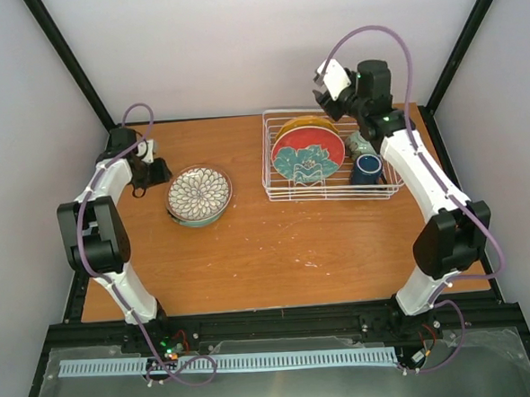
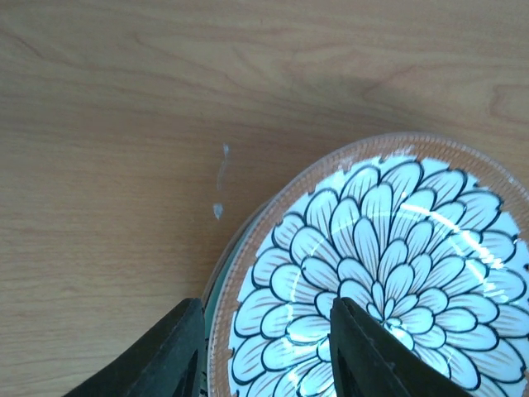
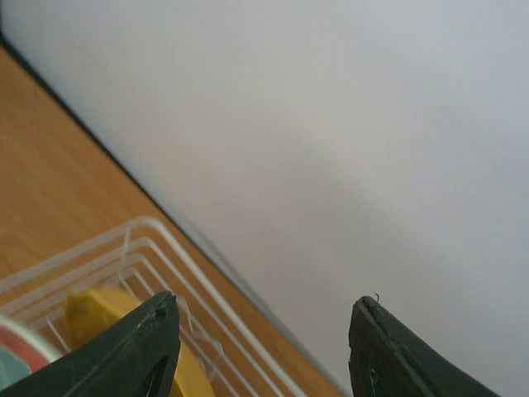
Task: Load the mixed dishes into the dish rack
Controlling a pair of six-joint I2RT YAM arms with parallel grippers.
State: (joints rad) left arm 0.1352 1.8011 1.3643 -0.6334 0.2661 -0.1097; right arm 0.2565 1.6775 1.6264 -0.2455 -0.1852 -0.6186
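The white floral-patterned plate point(image 1: 199, 192) point(image 2: 388, 248) lies on the pale teal bowl point(image 1: 197, 221) point(image 2: 214, 294) at the table's left. My left gripper point(image 1: 160, 172) point(image 2: 266, 306) is open and straddles the plate's left rim, one finger outside it and one over the petals. The dish rack point(image 1: 278, 184) point(image 3: 165, 248) holds the red plate with teal flower point(image 1: 309, 153) upright, the orange-yellow plate point(image 1: 307, 122) point(image 3: 91, 310) behind it, the dark blue mug point(image 1: 367, 168) and the small pale green bowl point(image 1: 361, 143). My right gripper point(image 1: 326, 87) point(image 3: 266, 298) hangs open and empty above the rack's back edge.
The rack stands near the table's back right corner, close to the white back wall point(image 3: 331, 124). Black frame posts point(image 1: 77, 66) rise at the back corners. Bare wood point(image 1: 277, 252) stretches across the front of the table.
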